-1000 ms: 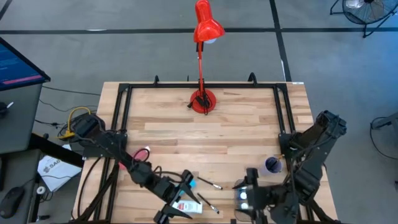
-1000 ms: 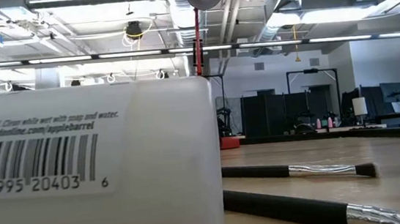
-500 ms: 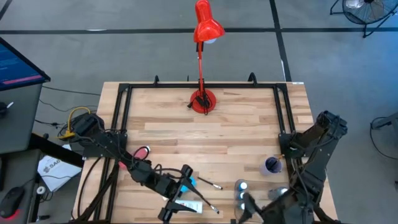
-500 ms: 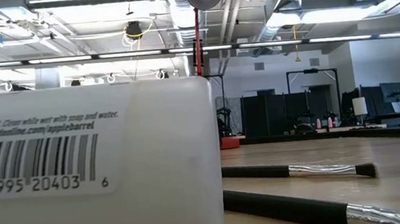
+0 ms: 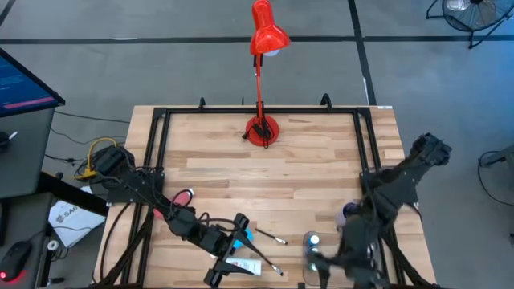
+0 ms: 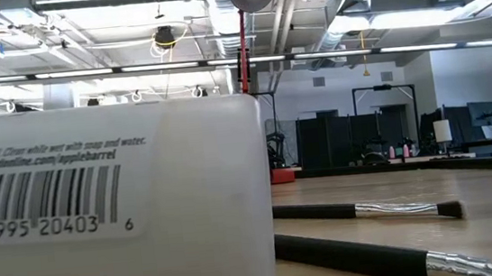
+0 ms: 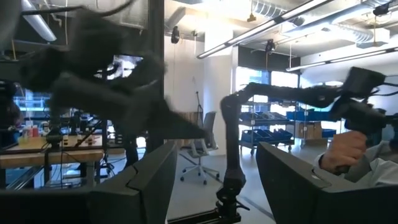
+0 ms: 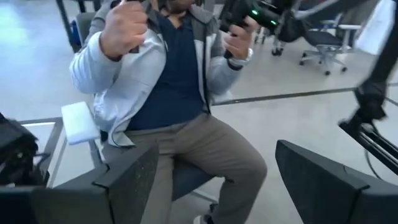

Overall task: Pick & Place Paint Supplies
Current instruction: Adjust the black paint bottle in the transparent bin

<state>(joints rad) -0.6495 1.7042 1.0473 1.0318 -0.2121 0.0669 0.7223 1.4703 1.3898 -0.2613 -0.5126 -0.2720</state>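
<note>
Here the paint supplies crowd the near edge of the counter (image 5: 305, 181), and much of them is cut off or covered. In the low view a white paint bottle (image 6: 117, 209) stands so close that it fills the left half, showing only its barcode label, while two dark paintbrushes (image 6: 366, 209) with silver ferrules lie on the wood beside it, the nearer one running out of frame. From above, a white tube with a red label (image 5: 241, 266) lies under the left pincer (image 5: 229, 261), a teal-blue item (image 5: 250, 235) sits just beside that arm's wrist, and thin brushes (image 5: 269, 238) lie next to them; a pink-red piece (image 5: 183, 197) shows beside the left arm farther back. The left pincer's fingers stand apart well above the tube and do not touch it. A white-capped bottle (image 5: 311, 239) stands near the right pincer (image 5: 321, 261), which hangs spread wide and empty at the counter's near edge, blurred. A lilac cup (image 5: 350, 213) is half hidden by the right arm. The red desk lamp (image 5: 262, 36) stands at the far edge. In the right wrist view a seated person (image 8: 174, 93) faces the rig.
</note>
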